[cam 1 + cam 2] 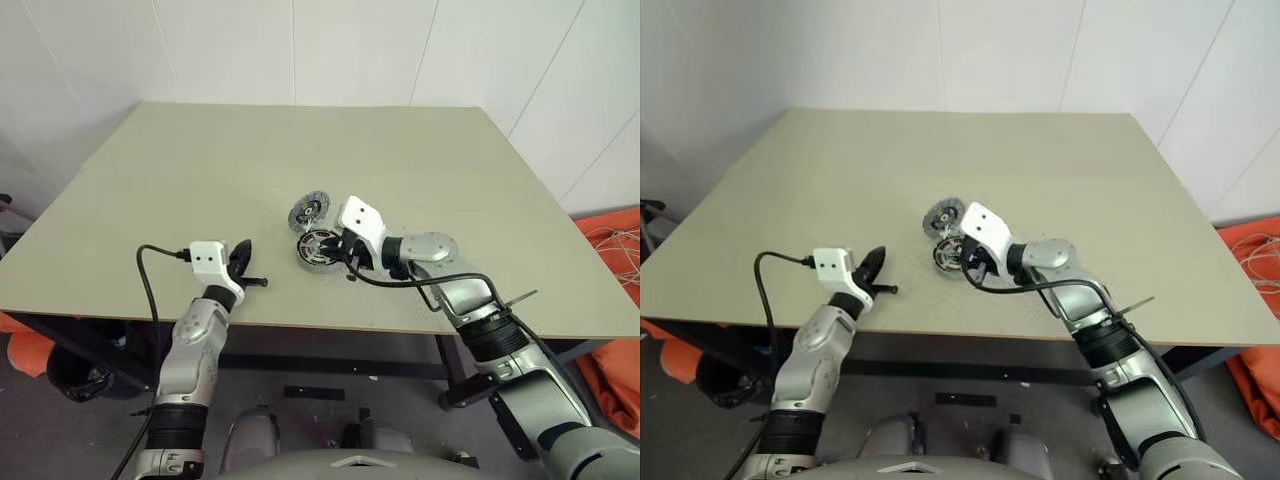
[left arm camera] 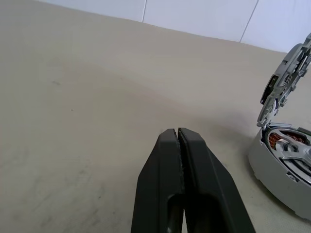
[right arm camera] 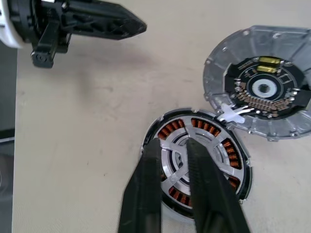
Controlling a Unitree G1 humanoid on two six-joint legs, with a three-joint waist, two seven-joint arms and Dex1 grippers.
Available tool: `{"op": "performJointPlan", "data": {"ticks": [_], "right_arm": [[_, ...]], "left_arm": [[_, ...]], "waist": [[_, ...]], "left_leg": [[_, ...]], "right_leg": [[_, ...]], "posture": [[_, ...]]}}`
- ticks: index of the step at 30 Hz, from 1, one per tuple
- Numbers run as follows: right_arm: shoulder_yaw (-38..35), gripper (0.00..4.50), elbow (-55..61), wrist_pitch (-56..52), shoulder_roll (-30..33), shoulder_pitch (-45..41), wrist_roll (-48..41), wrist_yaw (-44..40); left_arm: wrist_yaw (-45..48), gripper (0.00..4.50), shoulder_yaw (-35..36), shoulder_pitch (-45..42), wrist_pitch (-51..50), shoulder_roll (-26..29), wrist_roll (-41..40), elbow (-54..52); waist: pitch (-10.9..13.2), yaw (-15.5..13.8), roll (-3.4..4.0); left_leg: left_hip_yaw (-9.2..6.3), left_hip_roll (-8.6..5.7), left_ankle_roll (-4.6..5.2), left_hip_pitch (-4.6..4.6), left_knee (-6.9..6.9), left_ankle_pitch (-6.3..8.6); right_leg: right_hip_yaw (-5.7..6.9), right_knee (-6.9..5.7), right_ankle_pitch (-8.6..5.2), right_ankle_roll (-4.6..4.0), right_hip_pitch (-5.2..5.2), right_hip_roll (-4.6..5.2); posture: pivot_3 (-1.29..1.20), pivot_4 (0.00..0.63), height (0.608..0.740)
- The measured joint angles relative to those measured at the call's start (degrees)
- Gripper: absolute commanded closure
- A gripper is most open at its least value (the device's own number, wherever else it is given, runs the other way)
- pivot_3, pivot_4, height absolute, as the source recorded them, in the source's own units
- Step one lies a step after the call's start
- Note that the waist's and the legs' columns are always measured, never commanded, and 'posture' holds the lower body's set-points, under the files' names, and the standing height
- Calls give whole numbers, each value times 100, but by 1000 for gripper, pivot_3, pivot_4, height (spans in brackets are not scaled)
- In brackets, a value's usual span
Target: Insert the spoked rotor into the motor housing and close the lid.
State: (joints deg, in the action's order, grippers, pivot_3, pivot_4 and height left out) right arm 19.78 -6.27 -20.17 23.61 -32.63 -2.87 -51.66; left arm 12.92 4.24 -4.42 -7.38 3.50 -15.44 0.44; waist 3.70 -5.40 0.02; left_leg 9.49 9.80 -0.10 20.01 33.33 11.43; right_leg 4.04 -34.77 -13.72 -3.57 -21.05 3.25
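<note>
My right pincer (image 3: 172, 150) hangs directly above the motor housing (image 3: 198, 160), angled downward from the near right. Its two black fingers (image 3: 146, 194) stand slightly parted, with a narrow gap between the tips and nothing held in that gap. The tips lie over the centre-right part of the spoked rotor (image 3: 187, 155); I cannot tell whether they touch it.

The motor housing sits on the beige table (image 1: 200, 180), toward the near edge and close to the middle of its width. Copper-coloured windings show in an arc around its inside wall. The spoked rotor, silver with a central hub and radiating arms, lies seated within the housing, level with its rim.

The lid (image 3: 260, 82) stands open at the far side of the housing, joined to it by a small white hinge piece (image 3: 232, 114). In the head views the lid (image 1: 310, 210) tilts up and back from the housing. Its inner face carries a dark round circuit board with a ring of fine contacts and a white centre.

My left pincer (image 2: 179, 138) is held low over the table near its front edge, well to the left of the housing and apart from it. Its fingers are pressed together along their full length, with nothing between them. It points level across the table surface, with the housing (image 2: 284, 165) and raised lid off to one side ahead of it. A black cable (image 1: 150, 270) loops from the white wrist block of that arm.
</note>
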Motion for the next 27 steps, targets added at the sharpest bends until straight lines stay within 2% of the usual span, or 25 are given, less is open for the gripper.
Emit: {"op": "performJointPlan", "data": {"ticks": [8,13,20,27], "right_arm": [[207,273,-925,737,41,-672,437,-345],[377,273,-1278,1230,152,-912,656,-742],[684,273,-1461,2026,671,-1001,1033,-1620],[871,273,-1964,2698,747,-1273,1415,-1955]], "left_arm": [[0,4434,24,24,0,-9,0,38],[-2,4434,27,28,0,-20,0,40],[0,4434,31,28,0,-30,0,96],[3,4434,28,26,-1,-52,-1,123]], "waist": [[0,-3,0],[0,-6,0],[0,-8,0],[0,1,0]], "left_leg": [[0,-1,4,5,2,2],[0,0,8,7,5,4],[0,2,13,6,15,7],[1,8,16,8,36,9]], "right_leg": [[0,0,1,-3,-2,1],[1,0,1,-4,-1,1],[1,-4,1,-4,0,1],[5,-11,5,-10,1,1]], "posture": [[0,0,740],[0,0,740],[0,0,740],[0,0,740]]}}
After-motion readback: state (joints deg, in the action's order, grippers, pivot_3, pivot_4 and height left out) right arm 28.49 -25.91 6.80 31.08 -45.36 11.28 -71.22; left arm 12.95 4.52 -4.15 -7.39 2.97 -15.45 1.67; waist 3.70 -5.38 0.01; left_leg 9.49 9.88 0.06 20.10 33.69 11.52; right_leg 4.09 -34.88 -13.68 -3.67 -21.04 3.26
